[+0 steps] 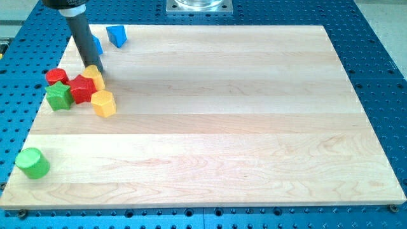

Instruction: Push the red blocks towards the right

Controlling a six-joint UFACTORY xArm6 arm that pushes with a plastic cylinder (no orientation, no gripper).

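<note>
Red blocks: we see two, a round one and a star-ish one, at tabletop left edge.
Neighbours: green star, yellow blocks touching.
My tip: w/o gripper, holds nothing, just above the cluster.

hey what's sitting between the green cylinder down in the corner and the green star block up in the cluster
Nothing: in the camera view, only bare board separates the green cylinder from the green star block.

Setting: laboratory or robotics test bench. Evidence: wooden board lying on a blue perforated metal table with regular mounting holes; metal base plate at the view's top.
</note>
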